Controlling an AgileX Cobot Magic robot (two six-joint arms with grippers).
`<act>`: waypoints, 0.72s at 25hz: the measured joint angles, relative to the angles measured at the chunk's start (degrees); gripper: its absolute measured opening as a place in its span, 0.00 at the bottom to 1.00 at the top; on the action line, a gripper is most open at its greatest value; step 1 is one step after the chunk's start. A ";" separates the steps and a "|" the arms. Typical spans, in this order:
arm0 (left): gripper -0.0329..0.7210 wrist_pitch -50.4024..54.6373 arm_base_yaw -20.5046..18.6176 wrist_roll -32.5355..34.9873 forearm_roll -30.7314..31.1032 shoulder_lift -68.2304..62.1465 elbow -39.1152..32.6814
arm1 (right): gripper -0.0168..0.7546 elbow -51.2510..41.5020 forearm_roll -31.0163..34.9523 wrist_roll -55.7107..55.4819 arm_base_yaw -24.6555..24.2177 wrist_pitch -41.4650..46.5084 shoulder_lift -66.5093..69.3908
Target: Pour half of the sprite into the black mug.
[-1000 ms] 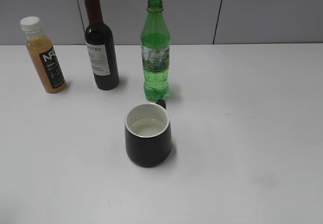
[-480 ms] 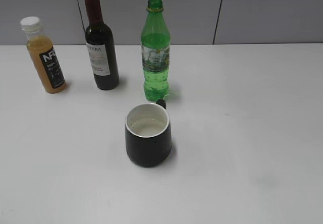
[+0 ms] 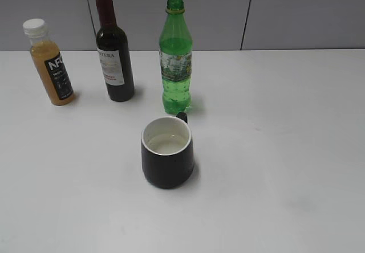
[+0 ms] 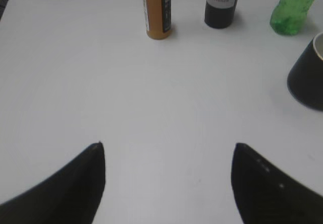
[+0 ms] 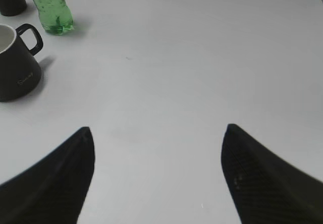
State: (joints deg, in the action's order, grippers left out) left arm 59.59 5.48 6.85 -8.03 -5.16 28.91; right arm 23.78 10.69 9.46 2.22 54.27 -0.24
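Note:
The sprite [image 3: 175,59], a slim green bottle with no cap, stands upright at the back of the white table; its base shows in the left wrist view [image 4: 293,9] and the right wrist view [image 5: 50,9]. Just in front of it sits the black mug [image 3: 167,151], white inside, with liquid in the bottom and its handle toward the bottle; it also shows as the mug [image 4: 309,72] and the mug [image 5: 16,65]. My left gripper [image 4: 168,146] and right gripper [image 5: 157,128] are open over bare table, far from both. Neither gripper appears in the exterior view.
A dark wine bottle [image 3: 114,50] with a red capsule stands left of the sprite, and an orange juice bottle [image 3: 50,62] with a white cap is further left. A grey wall [image 3: 296,13] runs behind the table.

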 joint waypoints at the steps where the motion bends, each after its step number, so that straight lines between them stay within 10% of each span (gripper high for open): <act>1: 0.83 0.00 0.00 -0.15 0.05 1.30 0.00 | 0.79 0.00 0.00 0.00 0.00 0.00 0.00; 18: 0.83 0.06 -5.72 -2.43 2.00 5.50 -0.04 | 0.79 0.00 0.06 0.00 0.00 0.00 0.00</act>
State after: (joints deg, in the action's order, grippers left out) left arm 59.65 -0.24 4.42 -6.02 0.34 28.87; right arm 23.78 10.75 9.46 2.22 54.27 -0.24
